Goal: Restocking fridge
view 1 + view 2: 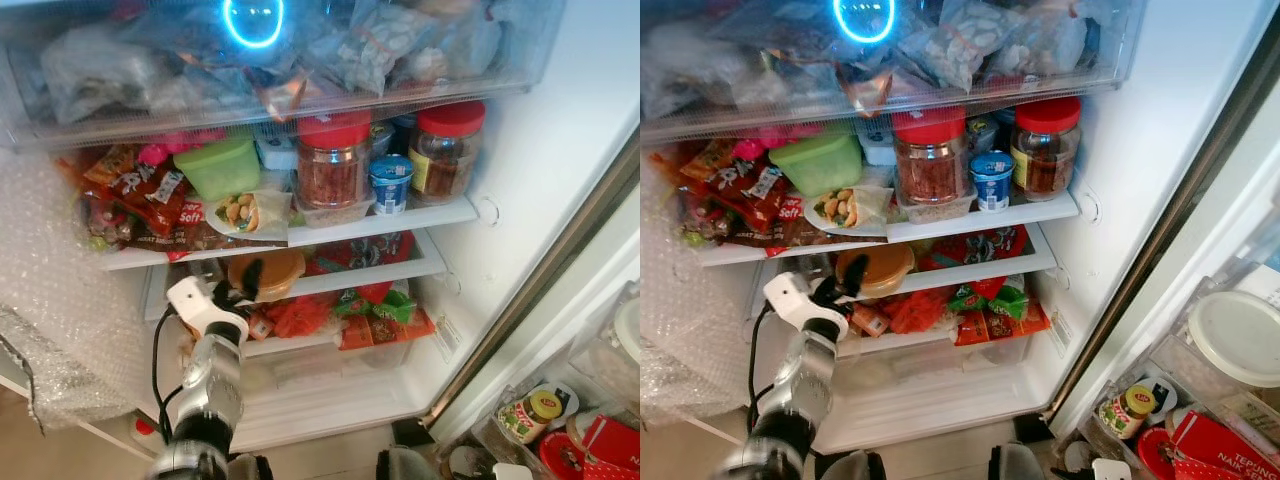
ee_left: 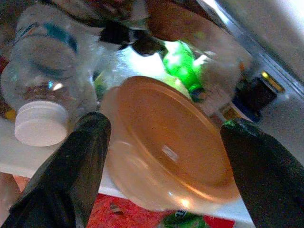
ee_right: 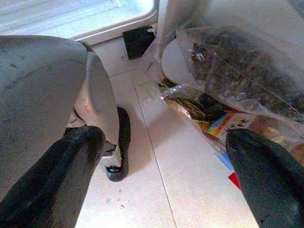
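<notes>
Head cameras down into fridge (image 1: 470,215); wrist views close

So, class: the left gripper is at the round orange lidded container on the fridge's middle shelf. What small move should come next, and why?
Probably push the container further in with the left gripper. Its black fingers stand open on either side of the round orange lidded container, which appears to rest on the white middle shelf beside a clear plastic bottle with a white cap. But the container still sticks out over the shelf's front edge.

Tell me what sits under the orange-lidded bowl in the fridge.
The orange-lidded bowl rests on the white middle shelf, left gripper open around it. Below that shelf lie red and green packets; whatever is directly beneath the bowl is hidden.
</notes>
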Motion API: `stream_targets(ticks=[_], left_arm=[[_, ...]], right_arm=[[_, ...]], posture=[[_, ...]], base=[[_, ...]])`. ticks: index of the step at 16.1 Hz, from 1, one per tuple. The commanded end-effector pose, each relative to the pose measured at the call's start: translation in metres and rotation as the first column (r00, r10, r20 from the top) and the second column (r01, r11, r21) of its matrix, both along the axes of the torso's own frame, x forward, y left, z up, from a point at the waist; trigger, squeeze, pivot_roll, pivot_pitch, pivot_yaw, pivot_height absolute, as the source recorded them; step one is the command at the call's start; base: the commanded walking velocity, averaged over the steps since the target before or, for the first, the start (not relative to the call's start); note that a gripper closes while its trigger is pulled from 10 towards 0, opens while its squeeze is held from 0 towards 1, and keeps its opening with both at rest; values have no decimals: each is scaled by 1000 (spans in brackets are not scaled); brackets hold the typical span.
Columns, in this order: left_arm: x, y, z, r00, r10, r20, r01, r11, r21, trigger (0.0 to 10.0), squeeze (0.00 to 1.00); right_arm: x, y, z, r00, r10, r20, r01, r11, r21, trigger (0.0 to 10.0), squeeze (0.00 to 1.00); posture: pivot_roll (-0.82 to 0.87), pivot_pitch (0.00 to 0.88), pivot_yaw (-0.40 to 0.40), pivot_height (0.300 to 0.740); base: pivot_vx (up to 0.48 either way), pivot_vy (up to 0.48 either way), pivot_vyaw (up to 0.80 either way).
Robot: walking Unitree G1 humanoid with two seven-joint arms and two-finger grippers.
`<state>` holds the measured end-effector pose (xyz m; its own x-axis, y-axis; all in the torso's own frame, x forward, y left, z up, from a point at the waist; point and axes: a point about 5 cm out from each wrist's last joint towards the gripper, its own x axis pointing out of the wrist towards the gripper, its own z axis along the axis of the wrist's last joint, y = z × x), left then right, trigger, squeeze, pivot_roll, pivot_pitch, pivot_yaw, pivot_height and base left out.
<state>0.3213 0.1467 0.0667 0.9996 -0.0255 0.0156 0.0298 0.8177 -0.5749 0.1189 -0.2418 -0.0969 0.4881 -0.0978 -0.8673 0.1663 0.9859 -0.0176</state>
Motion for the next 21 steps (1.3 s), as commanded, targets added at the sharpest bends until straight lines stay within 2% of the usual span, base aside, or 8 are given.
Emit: stream_targets(ticks=[1,4,5,11,14,16,19,21], left_arm=[[-1,-3,4,999,-48,17,47,998,53,10000,0],[-9,-9,5,992,-123,17,119,982,145,10000,0],[-15,-11,3,986,-166,-17,164,941,297,10000,0],[-23,-14,0,963,-248,-101,267,860,435,10000,0],[-15,-21,3,956,-273,-108,290,816,500,10000,0],[-8,-25,4,954,-276,-117,296,811,504,10000,0],[18,-36,9,944,-285,-164,328,776,538,10000,0],[26,-36,11,949,-256,-185,316,784,535,10000,0]], right_arm=[[-1,0,0,1000,-20,0,20,1000,4,10000,0],[0,1,-1,1000,-22,2,22,1000,6,10000,0],[0,2,0,1000,-25,3,25,1000,6,10000,0],[2,4,0,999,-35,7,35,999,13,10000,0],[3,5,0,999,-42,11,42,999,17,10000,0],[4,5,0,999,-45,12,45,999,19,10000,0],[5,6,0,999,-48,13,48,999,20,10000,0],[5,6,-1,998,-59,14,58,998,19,10000,0]], posture=[[-237,0,51,648],[-236,0,55,648],[-233,0,56,648],[-222,5,66,648],[-232,13,66,648],[-236,16,64,648],[-265,25,67,648],[-277,31,71,648]], base=[[0,0,0],[0,0,0],[0,0,0],[0,0,0],[0,0,0],[0,0,0],[0,0,0],[0,0,0]])
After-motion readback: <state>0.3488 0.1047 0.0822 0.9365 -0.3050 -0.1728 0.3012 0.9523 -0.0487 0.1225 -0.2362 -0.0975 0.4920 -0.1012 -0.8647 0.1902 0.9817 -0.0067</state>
